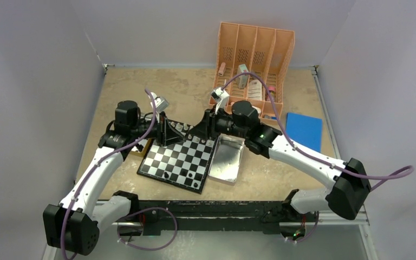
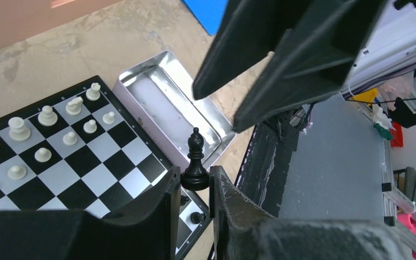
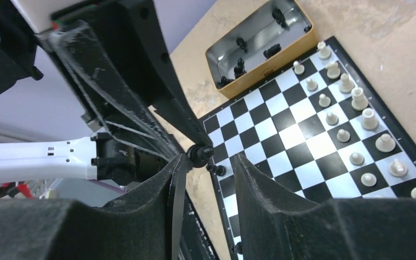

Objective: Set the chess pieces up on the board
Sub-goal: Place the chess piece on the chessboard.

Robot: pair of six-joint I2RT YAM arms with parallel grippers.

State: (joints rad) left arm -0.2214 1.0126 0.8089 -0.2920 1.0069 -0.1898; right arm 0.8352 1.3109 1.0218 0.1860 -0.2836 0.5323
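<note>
While your left gripper (image 2: 195, 177) has the black bishop (image 2: 195, 157) pinched by its base, upright between the two fingers, that piece is up in the air and not on any square. In the top view the grip sits over the far side of the board (image 1: 173, 162). Your right gripper (image 3: 208, 160) is right there facing it, tips just beside the bishop's head. Its jaws are parted wider than the piece and I can't see them clamped on anything.

On the board itself, the white pieces (image 2: 47, 115) stand in two rows along the far side, big ones at the edge and pawns in front. A few black pieces (image 3: 216, 169) are standing on the opposite side near the rim, too small to tell which ones they are.

The silver tray (image 2: 157, 103) lies just beside the board's right edge. On the left side the gold tin (image 3: 260, 73) touches the board or nearly so, with more black figures lying inside it.

Further out on the table (image 1: 141, 92) you've got the peach file rack (image 1: 254, 59) at the back and a blue pad (image 1: 304, 130) to the right, well apart from the board
</note>
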